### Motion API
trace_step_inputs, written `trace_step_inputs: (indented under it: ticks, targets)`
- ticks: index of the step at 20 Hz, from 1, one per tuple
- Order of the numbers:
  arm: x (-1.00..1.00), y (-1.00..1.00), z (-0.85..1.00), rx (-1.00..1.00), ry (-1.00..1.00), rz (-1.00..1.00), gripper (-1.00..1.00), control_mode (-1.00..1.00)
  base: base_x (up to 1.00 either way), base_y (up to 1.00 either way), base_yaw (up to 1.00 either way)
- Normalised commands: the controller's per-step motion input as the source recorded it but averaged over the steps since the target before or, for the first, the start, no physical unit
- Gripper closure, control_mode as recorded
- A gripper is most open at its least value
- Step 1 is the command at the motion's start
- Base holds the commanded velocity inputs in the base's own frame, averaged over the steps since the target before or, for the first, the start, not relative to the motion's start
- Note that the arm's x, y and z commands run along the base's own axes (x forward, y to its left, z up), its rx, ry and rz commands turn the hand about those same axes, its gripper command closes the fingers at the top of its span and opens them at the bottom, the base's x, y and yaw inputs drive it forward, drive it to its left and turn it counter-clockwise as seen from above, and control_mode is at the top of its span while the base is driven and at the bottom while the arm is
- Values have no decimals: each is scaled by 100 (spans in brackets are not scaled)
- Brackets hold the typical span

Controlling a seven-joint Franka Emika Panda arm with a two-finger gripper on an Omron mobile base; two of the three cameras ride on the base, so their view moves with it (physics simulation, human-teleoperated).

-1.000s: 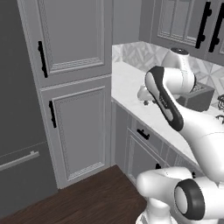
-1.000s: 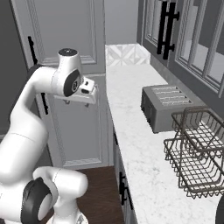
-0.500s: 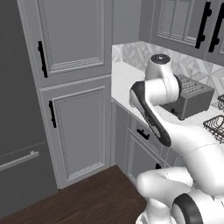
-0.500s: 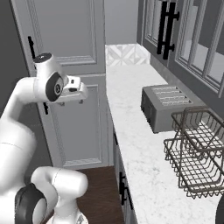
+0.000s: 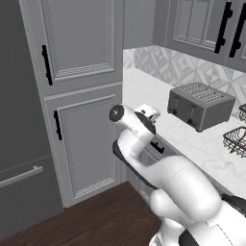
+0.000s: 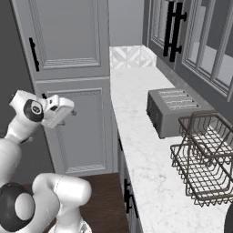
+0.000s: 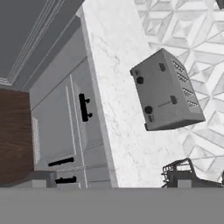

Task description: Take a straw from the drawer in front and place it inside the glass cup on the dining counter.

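My gripper (image 5: 150, 114) (image 6: 70, 111) hovers at counter height, just off the worktop's near corner, in front of the tall cabinet doors. Its jaws stand open with nothing between them. The hand view looks down on the shut drawer (image 7: 85, 111), a grey framed front with a short black bar handle under the worktop's edge. That drawer (image 5: 156, 146) sits just below and right of the hand in the left base view. In the right base view its handle (image 6: 120, 144) shows edge-on. The straw is hidden. The glass cup and the dining counter are out of view.
A grey toaster (image 5: 199, 103) (image 6: 175, 111) (image 7: 166, 89) stands on the marble worktop (image 6: 136, 136), with a wire dish rack (image 6: 205, 164) (image 7: 188, 173) to its right. Tall grey cabinet doors (image 5: 81, 134) with vertical black handles rise to the left. Dark wood floor (image 5: 86, 216) lies below.
The arm has folded down and back. The hand swung left and lower, from over the worktop's corner to beside the cabinet front. The jaws stayed open.
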Motion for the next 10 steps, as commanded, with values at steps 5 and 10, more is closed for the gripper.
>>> trace_step_inputs:
  ticks: [5,10]
  targets:
    - [63,8,-71,-43,1,-9,-100,-100,0,0,0]
    - [63,-1,-64,-34,4,-14,-100,-100,0,0,0]
